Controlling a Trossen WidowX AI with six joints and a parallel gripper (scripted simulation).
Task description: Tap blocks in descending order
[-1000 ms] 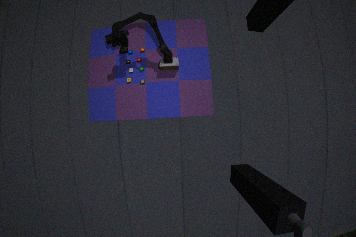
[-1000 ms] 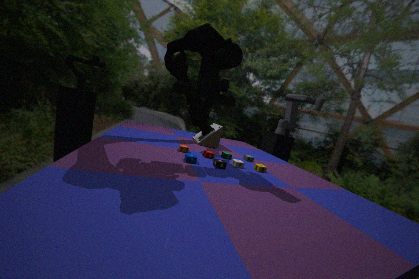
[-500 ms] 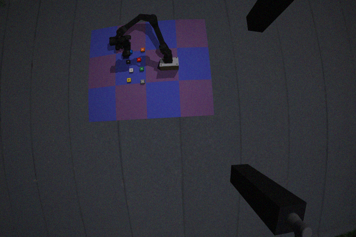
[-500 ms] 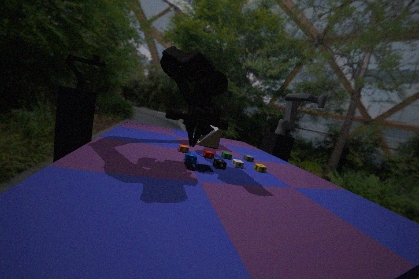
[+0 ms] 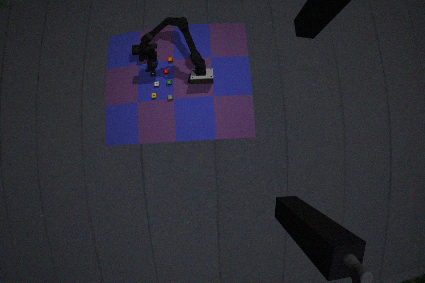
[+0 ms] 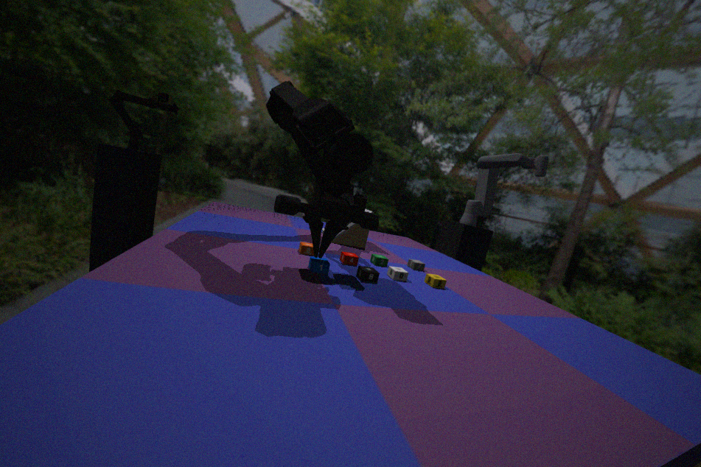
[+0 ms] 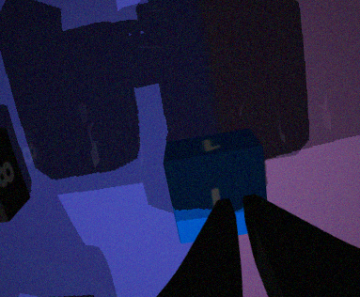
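My gripper [image 6: 319,257] [image 7: 237,209] is shut with nothing between its tips. The tips are at the top of the blue block [image 5: 157,62] [image 6: 318,267] [image 7: 212,174], which shows a 1; whether they touch it I cannot tell. The black block [image 5: 152,73] [image 6: 367,275] [image 7: 4,174] shows an 8. The red block [image 5: 166,71] [image 6: 349,258], orange block [image 5: 170,59] [image 6: 306,248], green block [image 5: 169,81] [image 6: 379,260], white block [image 5: 156,84] [image 6: 398,273], yellow block [image 5: 153,95] [image 6: 435,281] and grey block [image 5: 170,97] [image 6: 416,264] stand apart; their digits are too small to read surely.
The arm's pale base [image 5: 202,76] stands on the blue and purple checkered table top [image 5: 194,116], right of the blocks in the top view. The black block is the blue block's near neighbour. The arm's shadow falls across the blue block. Dark pillars stand beyond the table.
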